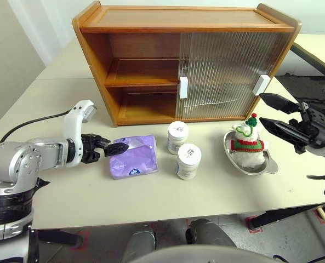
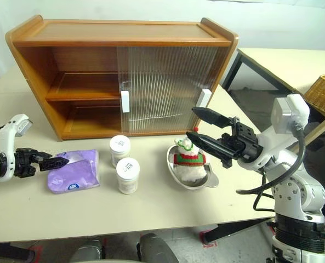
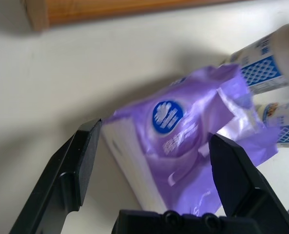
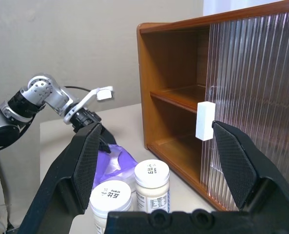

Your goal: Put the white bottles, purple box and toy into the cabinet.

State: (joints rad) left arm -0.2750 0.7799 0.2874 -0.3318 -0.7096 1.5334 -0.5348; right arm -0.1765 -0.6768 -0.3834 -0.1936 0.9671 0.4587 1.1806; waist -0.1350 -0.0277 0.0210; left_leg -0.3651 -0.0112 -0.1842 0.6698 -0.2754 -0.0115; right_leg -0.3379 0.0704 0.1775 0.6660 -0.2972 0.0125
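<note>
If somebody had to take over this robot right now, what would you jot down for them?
Left gripper: open, at the purple box, not gripping it.
Right gripper: open, empty, hovering above the toy.
On the table: purple box, two white bottles, and the toy, which sits in a metal dish.
Cabinet: left side open, shelves empty.
Done: nothing stored. Left: all four items.
</note>
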